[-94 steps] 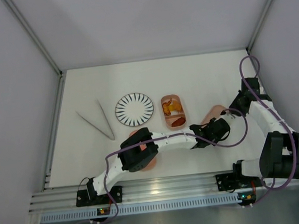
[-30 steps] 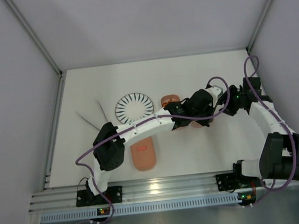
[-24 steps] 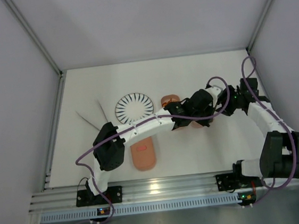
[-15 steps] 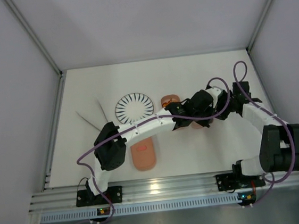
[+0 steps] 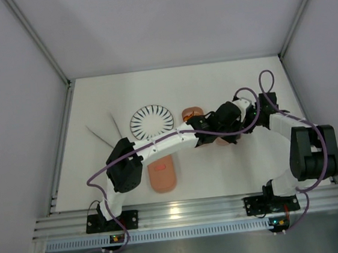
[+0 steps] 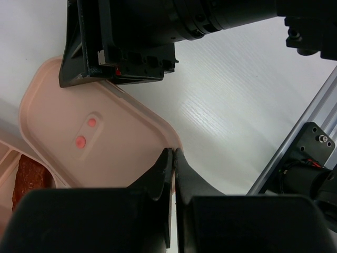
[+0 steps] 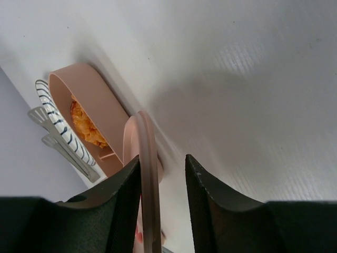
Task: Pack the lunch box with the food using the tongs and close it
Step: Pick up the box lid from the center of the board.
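Left end effector [image 6: 171,154] is clamped on the rim of the red-spotted lid [image 6: 105,153] - right of centre in the top view, just beside the tray [image 7: 92,97]. Right end effector [image 7: 162,168] straddles the lid's edge - fingers apart.

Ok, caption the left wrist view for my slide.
Left hand pinching the red-spotted pink lid by its rim, tray alongside.

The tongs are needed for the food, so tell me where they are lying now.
In the top view the tongs lie on the left side of the table, just left of the striped plate, with the left arm crossing over their near end.
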You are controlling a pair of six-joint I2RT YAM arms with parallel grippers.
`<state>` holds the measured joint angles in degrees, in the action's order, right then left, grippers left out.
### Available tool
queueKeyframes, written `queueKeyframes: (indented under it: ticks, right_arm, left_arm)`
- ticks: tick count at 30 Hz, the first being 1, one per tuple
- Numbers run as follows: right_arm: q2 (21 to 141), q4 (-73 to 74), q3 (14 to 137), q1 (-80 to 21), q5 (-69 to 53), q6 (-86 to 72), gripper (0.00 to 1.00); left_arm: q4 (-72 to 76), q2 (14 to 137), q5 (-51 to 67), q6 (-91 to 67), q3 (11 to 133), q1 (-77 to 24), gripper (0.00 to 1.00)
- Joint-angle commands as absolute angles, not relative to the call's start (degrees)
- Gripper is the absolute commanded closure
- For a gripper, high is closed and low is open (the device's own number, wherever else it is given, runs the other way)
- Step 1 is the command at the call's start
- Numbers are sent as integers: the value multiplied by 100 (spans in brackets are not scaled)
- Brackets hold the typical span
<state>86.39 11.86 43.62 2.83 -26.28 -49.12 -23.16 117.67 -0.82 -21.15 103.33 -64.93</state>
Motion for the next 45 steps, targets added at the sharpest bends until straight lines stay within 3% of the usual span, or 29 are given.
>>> queueKeyframes:
  ticks: [1, 6, 14, 20, 24, 25, 31, 35, 45]
  right_arm:
    - [8815, 528, 4605, 211, -2873, -5080, 64]
    - [8965, 159, 4605, 211, -2997, -5273, 70]
    - [9027, -158, 4606, 202, -3182, -5432, 99]
    - [8605, 491, 4614, 202, -2901, -5038, 100]
    - [8183, 1202, 4798, 202, -2585, -4729, 100]
    - [8043, 1352, 4886, 202, -2471, -4685, 100]
    - [7489, 2363, 5264, 185, -1988, -4360, 100]
    - [7243, 3057, 5721, 62, -1557, -4114, 100]
    - [7356, 4438, 7101, -720, -563, -3929, 100]
  left_arm:
    - [-2013, 11496, -35, -2145, 10239, -6495, 100]
    - [-2030, 11373, -105, -2136, 10099, -6495, 100]
    - [-2039, 11180, -220, -2136, 9897, -6495, 100]
    - [-2162, 11057, -281, -2109, 9861, -6504, 99]
    - [-2320, 10943, -343, -2083, 9817, -6513, 89]
    - [-2346, 10925, -360, -2057, 9774, -6513, 79]
    - [-2592, 10618, -650, -1864, 9677, -6592, 48]
    - [-2803, 10389, -1001, -1705, 9615, -6723, 38]
    - [-3208, 9984, -3689, -827, 9352, -7672, 33]
